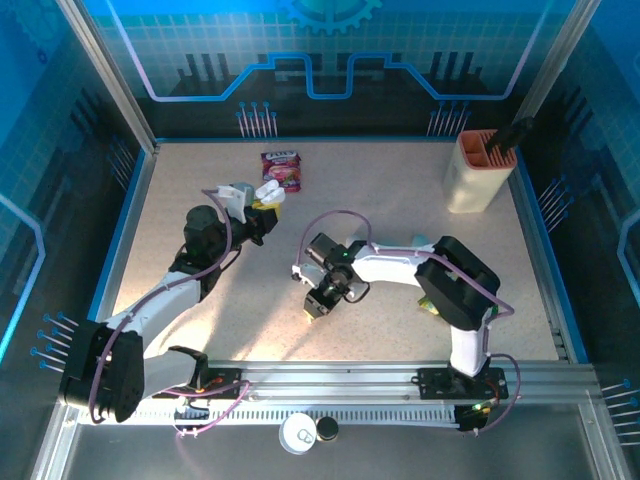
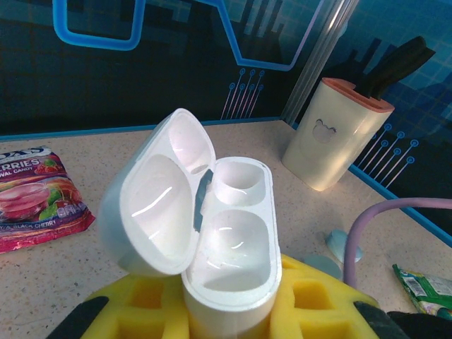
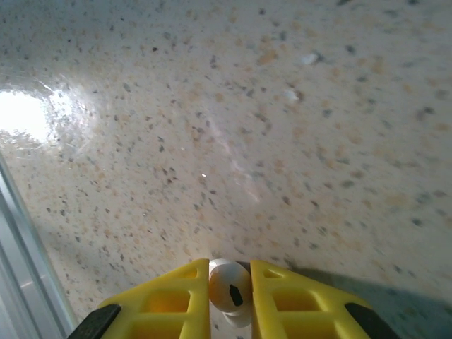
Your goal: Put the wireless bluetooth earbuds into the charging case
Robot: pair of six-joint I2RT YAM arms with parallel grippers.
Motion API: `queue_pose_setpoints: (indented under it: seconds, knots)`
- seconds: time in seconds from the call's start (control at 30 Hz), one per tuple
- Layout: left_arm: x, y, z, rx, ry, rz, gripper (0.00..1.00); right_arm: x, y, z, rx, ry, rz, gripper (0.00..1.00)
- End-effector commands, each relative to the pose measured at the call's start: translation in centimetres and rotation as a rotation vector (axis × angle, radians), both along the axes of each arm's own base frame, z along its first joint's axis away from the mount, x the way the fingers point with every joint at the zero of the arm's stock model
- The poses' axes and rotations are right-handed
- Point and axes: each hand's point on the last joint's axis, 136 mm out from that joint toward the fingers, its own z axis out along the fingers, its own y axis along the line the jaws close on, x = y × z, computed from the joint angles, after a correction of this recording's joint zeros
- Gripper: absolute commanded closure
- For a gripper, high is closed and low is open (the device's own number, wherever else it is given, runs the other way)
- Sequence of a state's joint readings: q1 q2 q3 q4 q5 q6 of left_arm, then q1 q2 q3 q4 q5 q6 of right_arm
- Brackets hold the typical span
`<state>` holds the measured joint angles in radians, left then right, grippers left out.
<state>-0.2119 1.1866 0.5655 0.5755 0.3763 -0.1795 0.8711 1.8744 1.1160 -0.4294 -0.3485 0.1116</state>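
One earbud (image 3: 226,288) sits between the open fingers of the right gripper (image 3: 229,277), low over the table (image 3: 282,141). Left gripper (image 2: 226,318) clamps the open case (image 2: 229,286). Grab isn't done yet; next, close on it and lift it over a well (image 2: 236,244)

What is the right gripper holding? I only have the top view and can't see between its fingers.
Observer: On the right wrist view, the right gripper is still part open around a white earbud, not yet gripped between the yellow fingers.
Operator: Case ready for it?
Observer: On the left wrist view, the left gripper holds the charging case upright with its lid swung open. Both wells look empty.
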Motion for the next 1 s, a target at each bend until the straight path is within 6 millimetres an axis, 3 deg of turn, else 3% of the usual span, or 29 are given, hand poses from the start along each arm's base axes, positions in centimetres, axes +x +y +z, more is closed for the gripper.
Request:
queue_pose_setpoints:
  seconds: [0.0, 0.13, 0.43, 0.47, 0.57, 0.7, 0.97]
  knots:
    - [-0.3, -0.3, 0.2, -0.006, -0.026, -0.035, 0.91, 2.0, -0.5, 2.7, 0.028, -0.159, -0.048, 0.83]
    - [-0.7, -1.0, -0.2, 0.007, -0.022, -0.078, 0.91, 4.5, -1.1, 6.4, 0.099, -0.352, -0.124, 0.83]
    - [-3.6, -5.6, -2.7, 0.110, 0.030, -0.275, 0.90, 9.5, -4.0, 18.7, 0.325, -0.808, -0.330, 0.85]
    - [-4.0, -6.0, -2.9, 0.109, 0.032, -0.289, 0.90, 9.5, -4.7, 18.7, 0.324, -0.830, -0.340, 0.85]
    - [-4.8, -7.0, -3.2, 0.097, 0.036, -0.338, 0.90, 9.9, -5.8, 21.7, 0.369, -0.928, -0.365, 0.86]
    - [-5.9, -8.5, -3.4, 0.089, 0.043, -0.404, 0.91, 9.8, -6.1, 24.5, 0.423, -1.001, -0.357, 0.86]
    - [-7.4, -10.1, -3.1, 0.075, 0.020, -0.497, 0.91, 9.8, -4.4, 26.3, 0.474, -1.019, -0.272, 0.85]
